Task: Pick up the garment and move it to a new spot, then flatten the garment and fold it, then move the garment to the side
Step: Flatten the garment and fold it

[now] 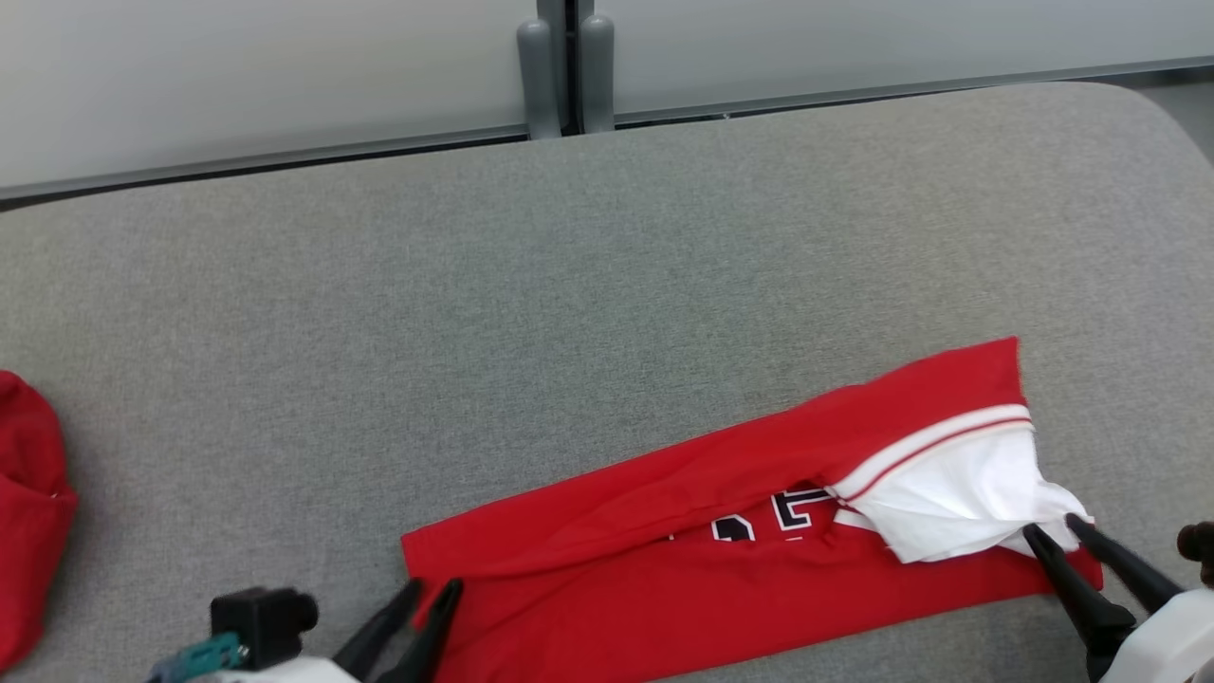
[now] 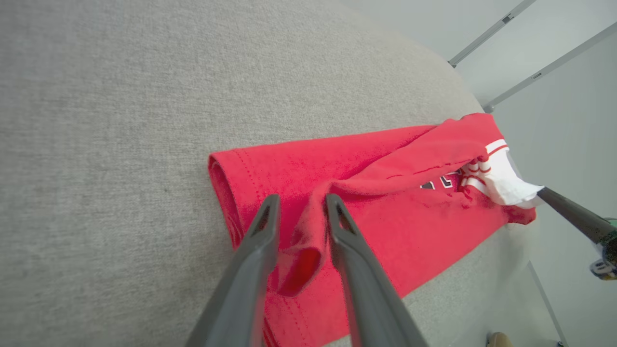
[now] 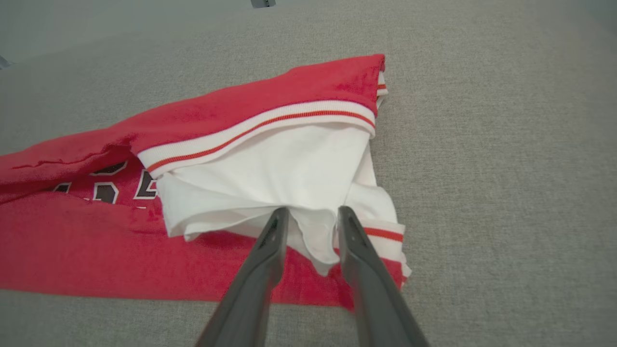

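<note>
1. Left wrist view: the left gripper (image 2: 299,205) straddles a raised red ridge at the hem end of the garment (image 2: 385,202). Its jaws stand a little apart, and I cannot tell whether they pinch the ridge or merely flank it.
2. Right wrist view: the right gripper (image 3: 312,214) brackets a drooping tuck of the white sleeve (image 3: 270,178). Its jaws are also slightly parted, and I cannot tell whether it is gripping or has let go.
3. The garment lies as a long folded band near the front edge of the cushion (image 1: 474,332), right of middle. The hem is on the left, the sleeve is on the right, and black lettering peeks from under the top flap.
4. This looks like the folding step, with a lengthwise fold laid down. Any withdrawal should be low and straight back, so that neither finger drags the cloth. The sleeve bunches loosely over the band and wants tucking flat. In a crosswise fold, both ends should travel at an even pace with the corners matched.
5. Farther out, bare cushion gives room for the move aside. Another red cloth (image 1: 28,512) sits well apart at the left edge, so keep off it.
</note>
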You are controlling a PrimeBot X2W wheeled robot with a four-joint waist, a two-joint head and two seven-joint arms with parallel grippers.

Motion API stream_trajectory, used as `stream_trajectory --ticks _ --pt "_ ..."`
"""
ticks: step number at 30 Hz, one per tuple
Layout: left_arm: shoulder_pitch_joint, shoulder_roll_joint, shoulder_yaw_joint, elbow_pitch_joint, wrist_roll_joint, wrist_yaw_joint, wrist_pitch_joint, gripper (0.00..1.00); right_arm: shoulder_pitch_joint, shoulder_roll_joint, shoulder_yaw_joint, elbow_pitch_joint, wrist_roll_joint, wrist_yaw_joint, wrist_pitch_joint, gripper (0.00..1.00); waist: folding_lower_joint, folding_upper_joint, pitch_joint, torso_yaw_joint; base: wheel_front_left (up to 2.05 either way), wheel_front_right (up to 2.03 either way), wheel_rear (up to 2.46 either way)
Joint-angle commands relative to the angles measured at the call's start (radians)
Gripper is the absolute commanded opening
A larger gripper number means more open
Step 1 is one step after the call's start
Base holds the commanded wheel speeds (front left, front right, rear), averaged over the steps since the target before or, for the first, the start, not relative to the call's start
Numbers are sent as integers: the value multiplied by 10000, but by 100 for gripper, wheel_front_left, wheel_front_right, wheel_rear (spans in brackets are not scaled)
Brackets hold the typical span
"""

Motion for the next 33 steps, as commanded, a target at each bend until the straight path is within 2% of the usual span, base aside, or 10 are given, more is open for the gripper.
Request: stream_trajectory --ticks 1,5,6,8,12,17,22,26,32,33 --pt "322 119 44 224 332 139 -345 100 -82 85 -219 70 -247 2 115 100 0 0 -218 -185 0 0 0" --pt "875 72 494 396 1159 1055 -1696 100 115 -187 -1051 -538 -530 2 597 100 0 0 -384 -240 0 0 0" --pt "1194 -82 735 239 1493 1426 -2477 100 124 -313 -1589 -1017 -677 2 972 100 0 0 -383 -251 0 0 0" --pt "1361 -99 884 203 1841 1665 -3010 100 33 -300 -1994 -1316 -829 2 1554 100 0 0 -323 -224 0 0 0" --pt "1259 -343 972 254 2298 1771 -3348 100 -310 -129 -2063 -1445 -1183 2 2434 100 0 0 -81 -51 0 0 0" --pt "737 -977 880 472 2515 1549 -3485 100 -1048 331 -1646 -312 -1541 -1 3220 100 0 0 327 335 0 0 0" --pt "398 -1382 1009 871 2558 1244 -3542 100 -1754 715 -1222 1375 -2007 0 3223 100 0 0 530 633 0 0 0" --pt "347 -1480 1241 1224 2713 994 -3560 100 -2248 910 -973 2496 -2208 0 3055 100 0 0 535 771 0 0 0" --pt "412 -1729 1549 1613 3007 596 -3562 100 -2663 1216 -442 3616 -1553 0 2994 100 0 0 380 898 0 0 0" --pt "433 -1782 1598 1651 3072 521 -3563 100 -2671 1348 -168 3514 -1075 0 3003 95 0 0 335 910 0 0 0"
